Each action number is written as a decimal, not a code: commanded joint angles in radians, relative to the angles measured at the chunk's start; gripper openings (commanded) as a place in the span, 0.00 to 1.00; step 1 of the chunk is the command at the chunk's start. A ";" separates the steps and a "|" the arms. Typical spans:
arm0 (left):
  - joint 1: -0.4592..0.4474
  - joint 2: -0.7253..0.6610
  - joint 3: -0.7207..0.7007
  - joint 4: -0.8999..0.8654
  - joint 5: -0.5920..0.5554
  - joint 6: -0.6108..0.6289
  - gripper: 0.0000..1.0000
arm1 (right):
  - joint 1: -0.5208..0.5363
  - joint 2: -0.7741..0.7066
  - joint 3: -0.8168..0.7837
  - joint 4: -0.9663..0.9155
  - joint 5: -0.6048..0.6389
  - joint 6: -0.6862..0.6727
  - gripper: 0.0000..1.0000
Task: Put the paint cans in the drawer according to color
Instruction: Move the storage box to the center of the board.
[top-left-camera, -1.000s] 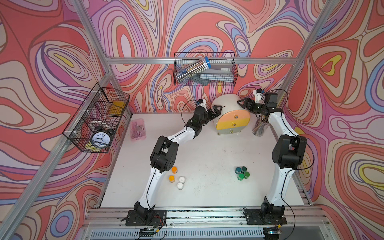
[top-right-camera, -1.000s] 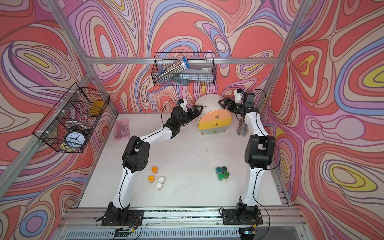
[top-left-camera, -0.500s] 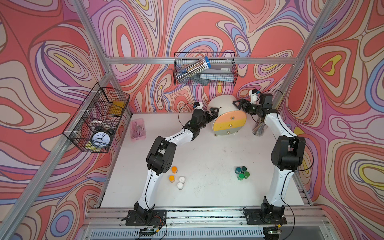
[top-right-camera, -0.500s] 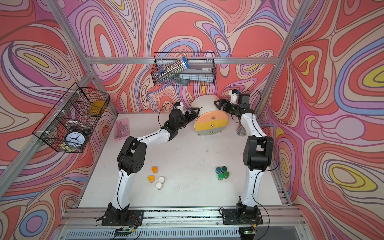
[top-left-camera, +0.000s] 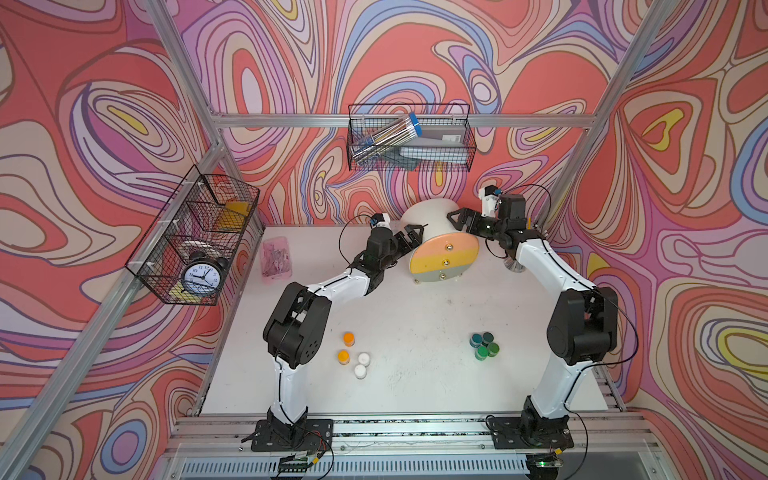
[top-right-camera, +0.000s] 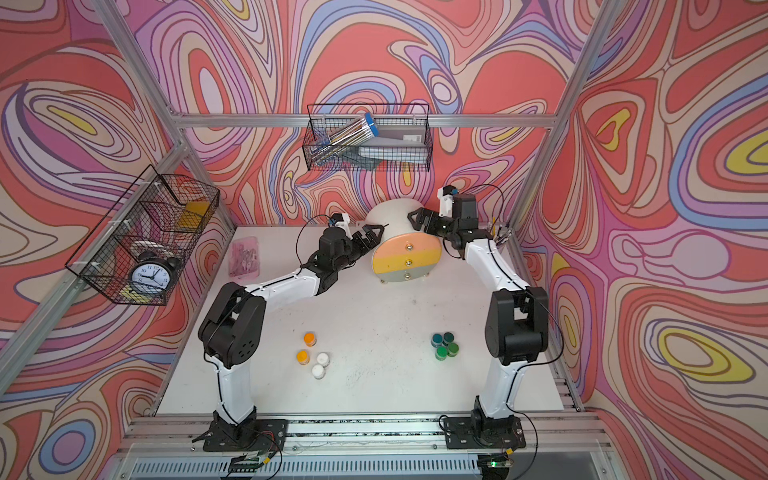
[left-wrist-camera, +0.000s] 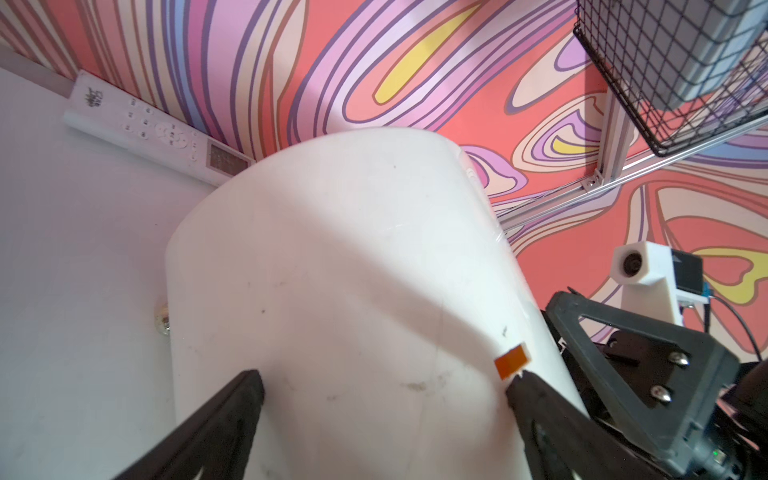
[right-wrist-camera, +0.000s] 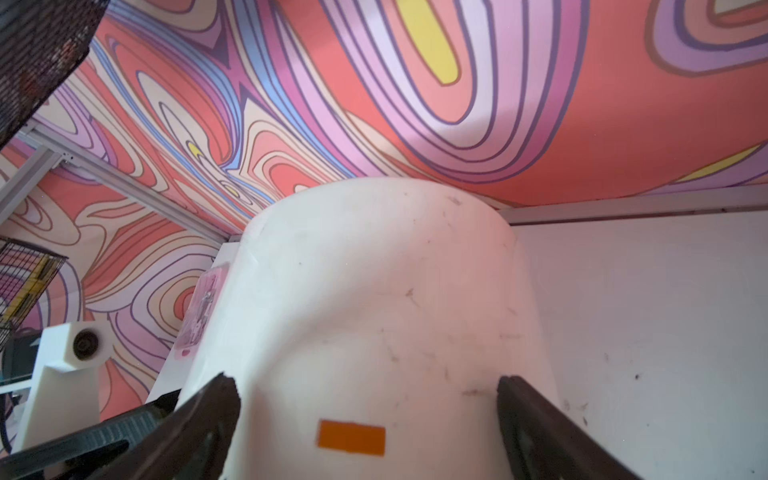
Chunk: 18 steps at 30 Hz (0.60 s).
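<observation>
**Two open grippers by the drawer**

The drawer (top-left-camera: 444, 257) stands at the back of the white table (top-left-camera: 415, 316), close to the wall. It is a round cream chest. Its front has three parts: peach on top, yellow in the middle, grey-green at the bottom. Each part has a gold knob, and all three look shut.

The left gripper (top-left-camera: 414, 237) is right beside the left side of the drawer. Its jaws are spread wide and hold nothing. The right gripper (top-left-camera: 456, 220) is by the upper right side of the drawer. Its jaws are spread wide too and hold nothing. In both wrist views the cream side of the drawer fills the space in front of the jaws. I cannot tell if the tips touch it.

The paint cans (top-left-camera: 360, 371) sit on the table nearer the front, well apart from the drawer. Two orange cans (top-left-camera: 348, 338) and two white cans (top-left-camera: 364, 358) make a little bunch near the left arm. Four green and teal cans (top-left-camera: 493, 348) are packed together near the right arm.

A pink box (top-left-camera: 275, 259) lies on the table at the left. A black wire basket (top-left-camera: 166, 266) on the left wall holds a clock (top-left-camera: 200, 277).
</observation>
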 joint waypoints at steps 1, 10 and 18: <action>-0.046 -0.055 -0.087 -0.063 0.101 0.037 0.99 | 0.128 -0.045 -0.111 -0.036 -0.131 0.111 0.98; -0.046 -0.232 -0.309 -0.115 0.084 0.069 0.99 | 0.268 -0.202 -0.342 0.085 0.033 0.183 0.98; -0.044 -0.314 -0.334 -0.188 0.025 0.137 0.99 | 0.301 -0.212 -0.302 0.012 0.113 0.095 0.98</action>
